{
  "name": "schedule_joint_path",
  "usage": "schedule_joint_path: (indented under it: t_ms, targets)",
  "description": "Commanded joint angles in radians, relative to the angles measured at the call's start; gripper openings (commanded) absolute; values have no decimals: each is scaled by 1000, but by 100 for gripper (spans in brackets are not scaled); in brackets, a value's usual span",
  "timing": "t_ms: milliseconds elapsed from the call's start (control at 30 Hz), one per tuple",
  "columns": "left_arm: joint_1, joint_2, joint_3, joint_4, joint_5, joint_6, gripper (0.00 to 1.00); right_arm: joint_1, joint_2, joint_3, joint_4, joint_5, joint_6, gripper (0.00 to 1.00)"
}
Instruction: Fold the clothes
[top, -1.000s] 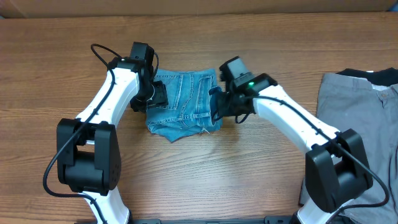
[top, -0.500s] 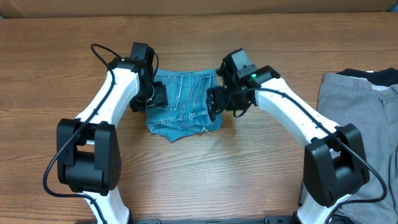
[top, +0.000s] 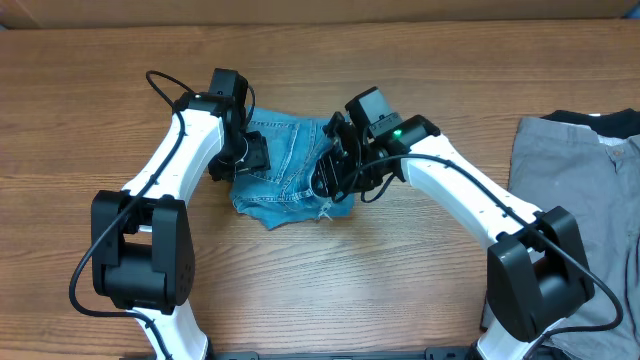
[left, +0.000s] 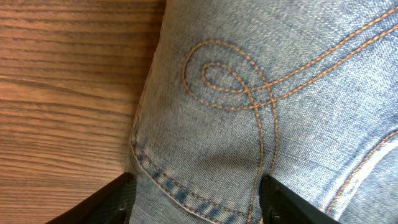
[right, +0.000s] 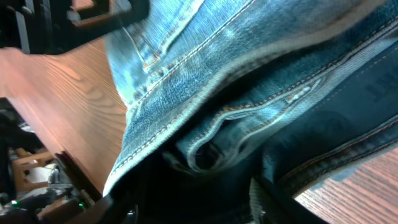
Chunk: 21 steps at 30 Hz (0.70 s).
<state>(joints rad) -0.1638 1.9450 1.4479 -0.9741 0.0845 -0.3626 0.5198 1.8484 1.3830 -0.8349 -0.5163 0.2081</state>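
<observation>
My left gripper (top: 249, 160) hung released over the folded light blue denim jeans (top: 288, 168); unsure whether my right gripper (top: 328, 178) gripped their bunched edge, I needed a firm pinch first.

Table (top: 340, 285) free nearside of jeans (top: 285, 175); left arm (top: 178, 150), right arm (top: 465, 190) flank it; grey garment (top: 570, 190) far right.

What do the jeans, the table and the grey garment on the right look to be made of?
Jeans: light blue denim, matte, going by the twill weave and orange stitching. Table: wood or wood-look laminate, smooth, with brown grain lines. Grey garment: soft matte cloth, weave too small to tell.
</observation>
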Motion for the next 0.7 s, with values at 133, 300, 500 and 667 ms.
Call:
schedule_joint_path:
  t_ms: [133,300,500,667]
  targets:
    - [-2,7,-6,-4,-14,20,68,-63,-20,23,-29,149,-7,53]
    - [-2,7,-6,-3,-14,20,68,-122,-41,49,-60,-48,-100,60]
    - [-1,7,-6,5,-14,19,68,-114,-42,48,-61,-257,-240,59]
    - [-1,7,-6,6,-14,19,69,-63,-40,35,-61,-215,-229,49]
